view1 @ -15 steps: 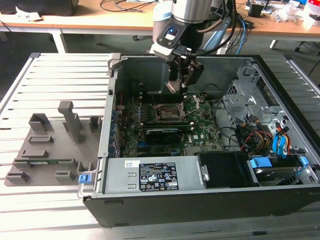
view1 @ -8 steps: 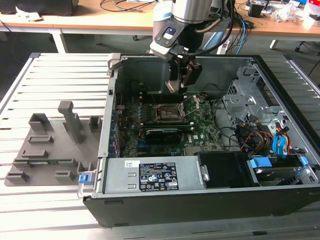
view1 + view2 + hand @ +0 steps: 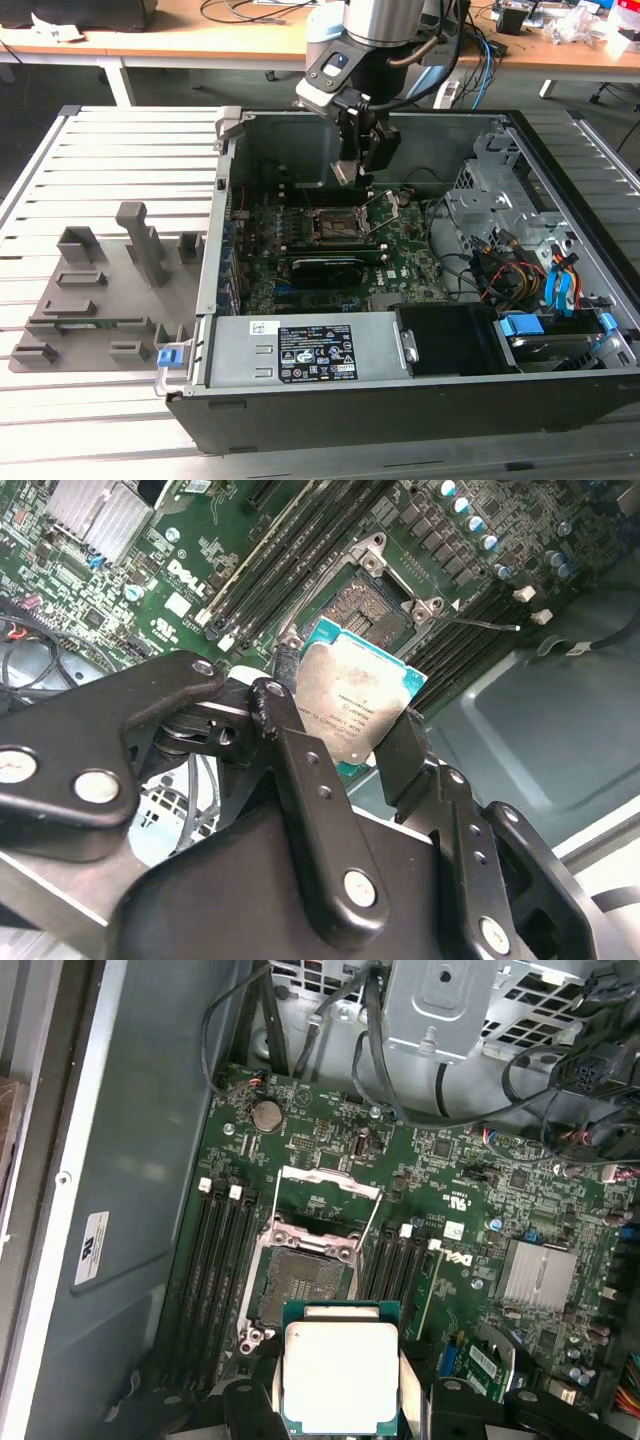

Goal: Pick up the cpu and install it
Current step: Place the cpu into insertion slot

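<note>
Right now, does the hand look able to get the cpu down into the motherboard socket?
Probably yes. The hand holds the cpu close to the socket, which lies bare with its metal frame swung open, and no cable crosses between them.

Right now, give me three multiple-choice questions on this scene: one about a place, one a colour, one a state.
1. Where is the cpu? A seated in the CPU socket; B held in the pincer above the motherboard; C in a person's hand.
2. The motherboard is: A red; B green; C white.
3. The CPU socket is: A open and empty; B closed; C under a cooler.
Answers: B, black fingers clamp its edges; B, green in both wrist views; A, its load plate stands raised, contacts bare.
</note>
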Controlling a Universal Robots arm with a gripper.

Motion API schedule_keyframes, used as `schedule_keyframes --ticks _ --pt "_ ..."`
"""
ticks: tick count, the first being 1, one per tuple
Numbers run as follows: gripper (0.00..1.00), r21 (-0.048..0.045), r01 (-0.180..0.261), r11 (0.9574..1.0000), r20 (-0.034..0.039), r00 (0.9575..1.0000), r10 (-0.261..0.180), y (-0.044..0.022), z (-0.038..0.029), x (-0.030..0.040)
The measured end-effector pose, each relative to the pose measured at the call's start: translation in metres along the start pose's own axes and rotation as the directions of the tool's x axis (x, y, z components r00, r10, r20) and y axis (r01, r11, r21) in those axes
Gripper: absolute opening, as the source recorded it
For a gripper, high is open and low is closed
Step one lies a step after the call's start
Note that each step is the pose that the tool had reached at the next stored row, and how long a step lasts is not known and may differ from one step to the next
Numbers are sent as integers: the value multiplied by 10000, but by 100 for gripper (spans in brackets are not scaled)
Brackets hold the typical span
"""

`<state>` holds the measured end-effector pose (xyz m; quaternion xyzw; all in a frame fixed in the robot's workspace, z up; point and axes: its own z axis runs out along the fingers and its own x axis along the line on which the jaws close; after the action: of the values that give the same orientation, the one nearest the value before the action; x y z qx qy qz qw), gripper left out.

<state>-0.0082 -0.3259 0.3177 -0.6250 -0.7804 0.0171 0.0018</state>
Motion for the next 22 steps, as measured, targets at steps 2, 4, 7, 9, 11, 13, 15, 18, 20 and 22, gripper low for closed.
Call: schedule_keyframes --ticks 2,4,7,9,11,13,15,18,20,22 --pt "55 5 -209 9998 -4 9998 209 0 0 0" --pt "55 8 -375 9993 -8 9993 375 0 0 0" --pt "55 13 -635 9980 -11 9980 635 0 0 0" --pt "55 15 -721 9974 -13 9974 721 0 0 0" --pt "55 20 -876 9961 -15 9962 876 0 0 0" --pt "55 23 -1042 9945 -17 9945 1043 0 0 0" --pt "55 26 -1201 9928 -19 9928 1201 0 0 0" --pt "55 31 -1362 9907 -21 9907 1362 0 0 0" --pt "55 35 -1542 9880 -21 9880 1542 0 0 0" --pt "55 37 -1633 9866 -24 9866 1633 0 0 0"
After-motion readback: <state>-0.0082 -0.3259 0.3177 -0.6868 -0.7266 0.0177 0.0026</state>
